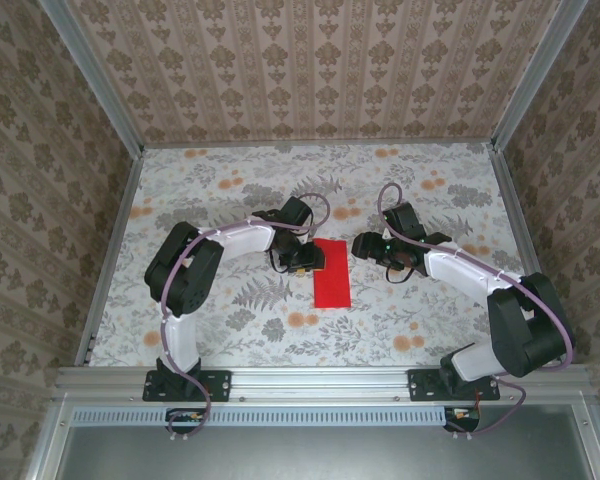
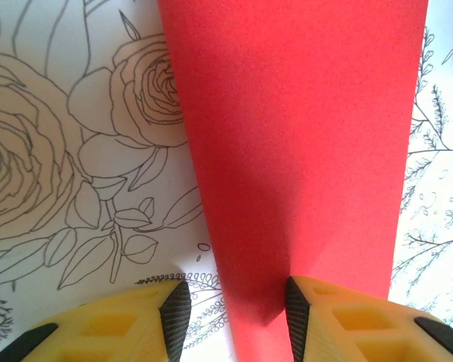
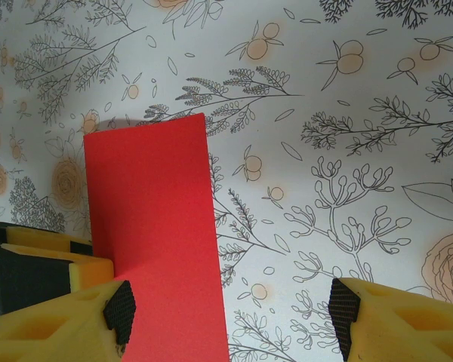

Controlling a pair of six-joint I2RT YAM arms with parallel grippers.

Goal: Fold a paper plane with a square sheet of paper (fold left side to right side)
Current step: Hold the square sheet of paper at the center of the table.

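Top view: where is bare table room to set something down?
Free: the far strip along the back wall; the near strip between the arm bases. Crowded: the middle, left gripper and right gripper flanking the red paper.

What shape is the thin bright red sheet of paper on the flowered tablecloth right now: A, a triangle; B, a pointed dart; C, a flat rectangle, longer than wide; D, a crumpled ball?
C: from above, the thin bright red sheet of paper lies flat with four square corners, clearly longer than wide.
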